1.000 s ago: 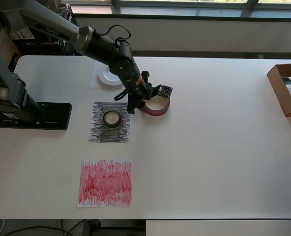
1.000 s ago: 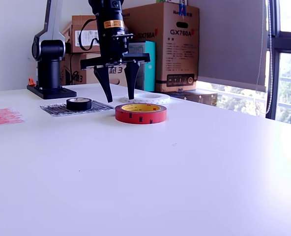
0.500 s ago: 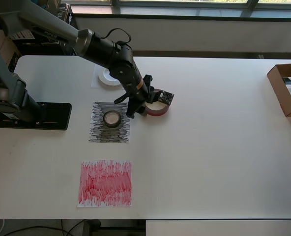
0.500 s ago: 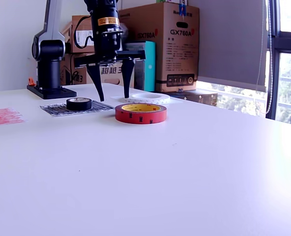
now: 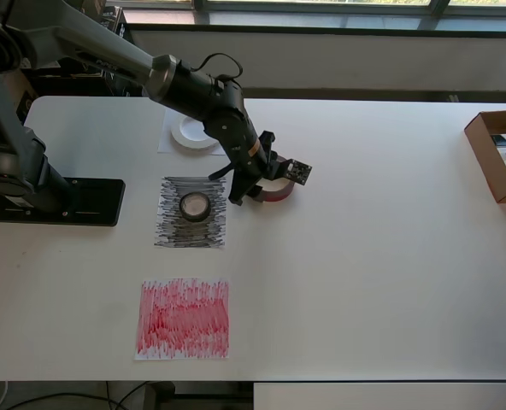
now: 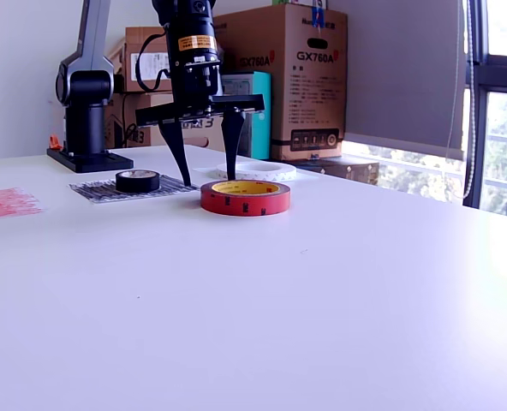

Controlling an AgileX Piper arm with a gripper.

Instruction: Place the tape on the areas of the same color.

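So the gripper (image 6: 209, 182) is hanging right over the red roll (image 6: 245, 198) with its jaws spread wide and nothing in them. One finger looks like it's dipping inside the yellowish core and the other is sitting outside the wall, on the exterior view's left, though the depth is hard to judge there. The roll is lying flat on the table (image 5: 364, 256), hole up, toward the back edge, just beside the black sheet (image 5: 191, 212). The black roll (image 5: 195, 206) and white ring (image 5: 191, 132) are sitting on their matching sheets. The red sheet (image 5: 183, 318) is waiting near the front edge, well apart from the gripper.
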